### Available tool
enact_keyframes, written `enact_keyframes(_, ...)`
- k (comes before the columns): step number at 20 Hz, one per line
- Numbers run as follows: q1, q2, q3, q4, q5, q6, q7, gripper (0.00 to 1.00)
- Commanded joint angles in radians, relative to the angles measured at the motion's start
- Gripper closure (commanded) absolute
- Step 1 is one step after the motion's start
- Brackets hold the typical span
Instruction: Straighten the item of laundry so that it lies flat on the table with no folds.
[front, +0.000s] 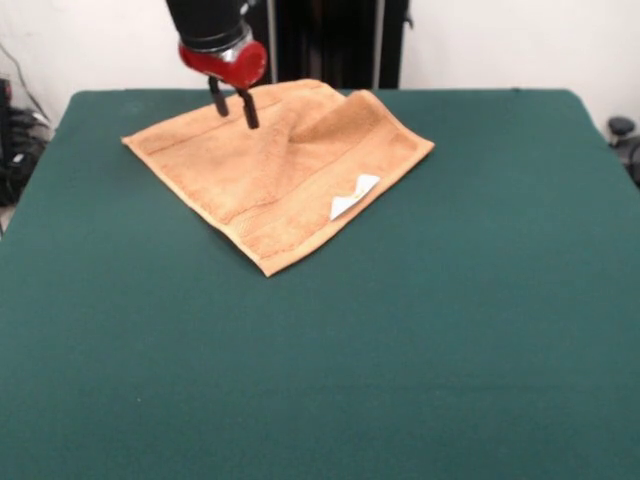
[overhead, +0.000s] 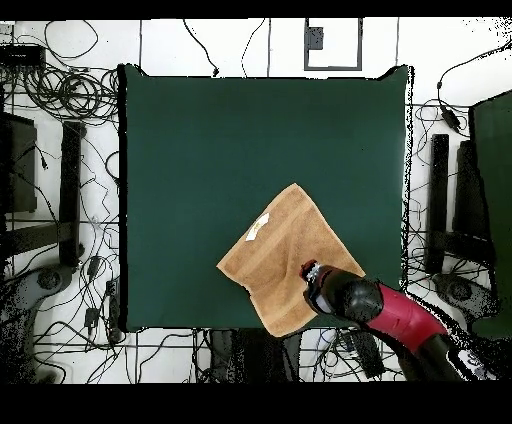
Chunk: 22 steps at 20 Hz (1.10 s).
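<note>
Towel (front: 270, 170) bears a white tag (front: 353, 196) — no writing legible.

The towel (front: 275, 165) lies on the table (front: 400, 350) toward its far edge; the gripper (front: 233, 105) hangs over the towel's far part. The tag (front: 353, 196) sits on the towel's near right side.

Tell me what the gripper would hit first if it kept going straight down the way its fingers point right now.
Most likely the towel: the gripper points down with open fingers over its far part, beside a raised fold. Whether the tips already touch it is unclear.
</note>
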Motion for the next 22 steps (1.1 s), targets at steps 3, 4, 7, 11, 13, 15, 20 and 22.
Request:
enact_keyframes(3, 0.075, 0.003, 0.019, 0.054, 0.222, 0.017, 0.284, 0.0)
enact_keyframes(4, 0.087, 0.001, 0.023, 0.07, 0.247, 0.007, 0.305, 0.0)
enact_keyframes(7, 0.108, 0.01, 0.022, 0.092, 0.295, -0.036, 0.315, 0.0)
enact_keyframes(11, 0.158, 0.017, 0.003, 0.101, 0.353, -0.072, 0.334, 0.0)
enact_keyframes(13, 0.174, 0.007, 0.009, 0.11, 0.383, -0.061, 0.331, 0.0)
enact_keyframes(15, 0.177, -0.008, 0.027, 0.132, 0.414, -0.054, 0.325, 0.0)
enact_keyframes(20, 0.167, -0.017, 0.077, 0.156, 0.472, -0.03, 0.304, 0.0)
enact_keyframes(22, 0.152, -0.014, 0.105, 0.161, 0.492, -0.021, 0.287, 0.0)
